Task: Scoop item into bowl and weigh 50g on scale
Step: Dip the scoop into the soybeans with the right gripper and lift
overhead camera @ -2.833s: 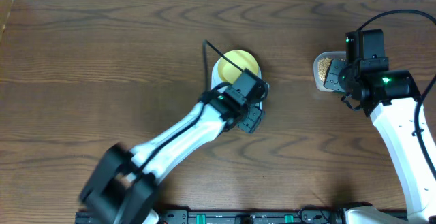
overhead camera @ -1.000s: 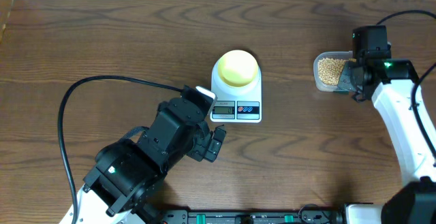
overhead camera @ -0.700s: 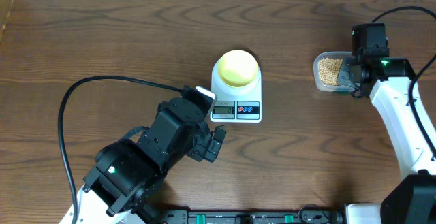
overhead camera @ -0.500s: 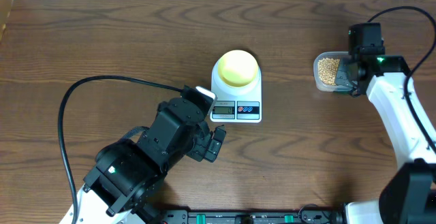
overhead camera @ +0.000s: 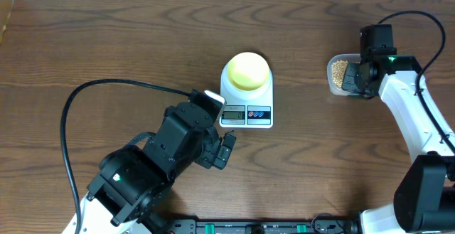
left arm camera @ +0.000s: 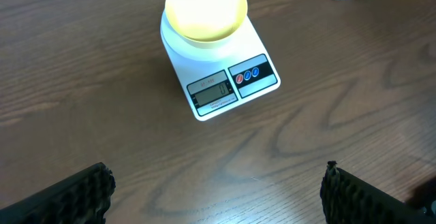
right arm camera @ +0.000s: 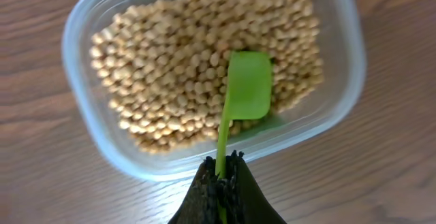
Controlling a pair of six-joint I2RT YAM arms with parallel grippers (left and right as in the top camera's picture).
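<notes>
Green scoop (right arm camera: 248, 84) farther over tan beans (right arm camera: 170, 67)

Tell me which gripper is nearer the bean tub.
Right. The right gripper is at the rim of the tub, holding a green scoop on the beans. The left gripper is far off, past the scale.

The bowl (overhead camera: 247, 70) sits on the scale (overhead camera: 246, 115), mid-desk (overhead camera: 106, 49). Well to the right lies the tub (right arm camera: 344, 108) of beans (right arm camera: 170, 60) — a scoop (right arm camera: 248, 86) rests in them, gripped by the right hand (right arm camera: 221, 173). The left hand (left arm camera: 214, 193) is before the scale.
</notes>
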